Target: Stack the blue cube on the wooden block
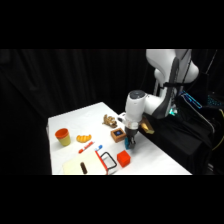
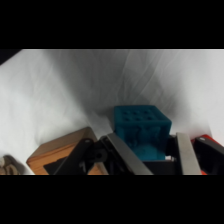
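- Nearest the wrist camera, the gripper has its two metal fingers set either side of the blue cube, one against each flank; it looks clamped on the cube, though contact on the far side is partly hidden.
- From the side, the blue cube sits low at the fingertips, near the white table; whether it rests on the table or is just clear cannot be told.
- Just beside it lies the wooden block, dark mark up; its brown corner shows by the linkage.
- Risk: with the block this close, a sideways move before enough lift could knock it away.
- Risk: a shallow grip on the cube's lower part could let it tip or slip, landing off-centre.
- An orange-red cube stands near, well clear of the path.
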### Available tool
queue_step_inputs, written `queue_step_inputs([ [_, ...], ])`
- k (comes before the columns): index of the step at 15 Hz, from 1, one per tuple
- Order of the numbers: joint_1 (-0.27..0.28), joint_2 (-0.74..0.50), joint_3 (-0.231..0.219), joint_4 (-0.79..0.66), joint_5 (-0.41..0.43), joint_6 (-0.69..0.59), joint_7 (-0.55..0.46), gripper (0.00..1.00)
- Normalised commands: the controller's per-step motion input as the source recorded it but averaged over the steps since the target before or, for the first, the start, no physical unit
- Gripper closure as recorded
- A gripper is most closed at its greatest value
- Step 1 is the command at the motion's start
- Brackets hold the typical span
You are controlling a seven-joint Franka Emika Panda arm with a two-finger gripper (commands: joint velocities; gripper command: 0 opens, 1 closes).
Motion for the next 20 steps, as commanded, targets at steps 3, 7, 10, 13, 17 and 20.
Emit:
queue_step_inputs([
  [3,0.031,-0.47,-0.049,-0.14,-0.011,-0.31,-0.14,0.77],
  [7,-0.117,-0.44,0.045,-0.11,-0.085,-0.31,-0.12,0.77],
  [10,-0.223,-0.39,0.12,-0.1,-0.106,-0.24,-0.13,0.77],
  [13,-0.268,-0.29,0.141,-0.11,-0.07,-0.11,-0.23,0.77],
  [17,-0.25,-0.2,0.108,-0.13,0.025,-0.03,-0.29,0.77],
  [20,-0.205,-0.16,0.052,-0.13,0.057,0.03,-0.27,0.77],
])
